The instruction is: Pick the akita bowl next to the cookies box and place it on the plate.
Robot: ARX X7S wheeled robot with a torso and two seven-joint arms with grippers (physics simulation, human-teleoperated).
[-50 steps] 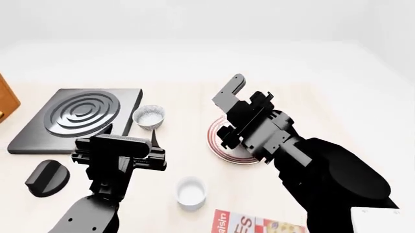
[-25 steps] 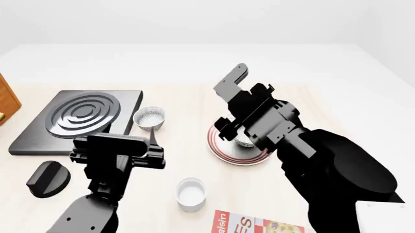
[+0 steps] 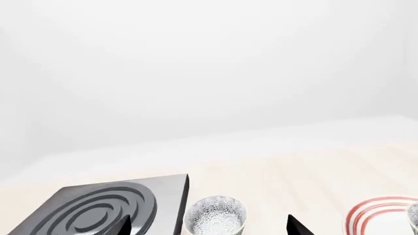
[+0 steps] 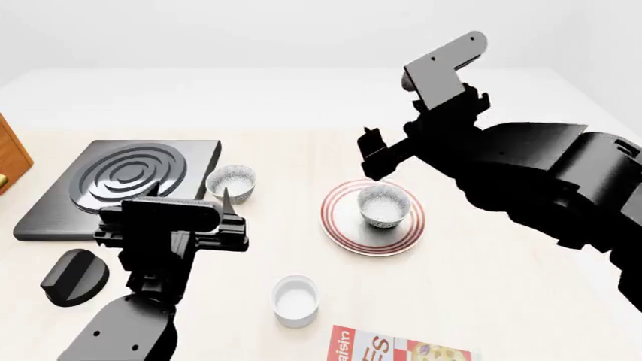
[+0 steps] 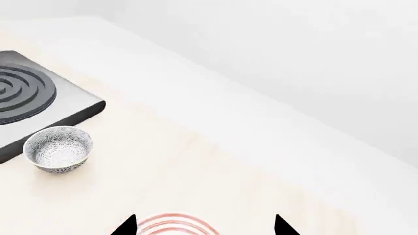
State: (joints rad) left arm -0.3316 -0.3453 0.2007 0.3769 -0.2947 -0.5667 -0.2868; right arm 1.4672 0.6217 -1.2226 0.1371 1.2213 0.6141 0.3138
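Note:
The akita bowl (image 4: 383,204), grey-and-white patterned, stands upright in the plate (image 4: 346,226), a white plate with red rings. My right gripper (image 4: 380,156) hangs open above the plate's far side, apart from the bowl, with nothing between its fingers. In the right wrist view only the plate's red rim (image 5: 173,223) shows between the right gripper's (image 5: 204,227) wide-set tips. The cookies box (image 4: 396,348) lies at the near edge, partly cut off. My left gripper (image 4: 191,218) stands open and empty, left of the plate; the left gripper (image 3: 209,227) faces a look-alike bowl (image 3: 216,218).
The look-alike bowl (image 4: 231,182) sits beside a black stove burner (image 4: 125,184). A plain white cup (image 4: 296,299) stands near the cookies box. A black knob-like piece (image 4: 72,276) lies front left, and a wooden edge (image 4: 10,154) shows at far left.
My right gripper has risen up and back from the plate, leaving the akita bowl standing on it. The left arm has barely moved.

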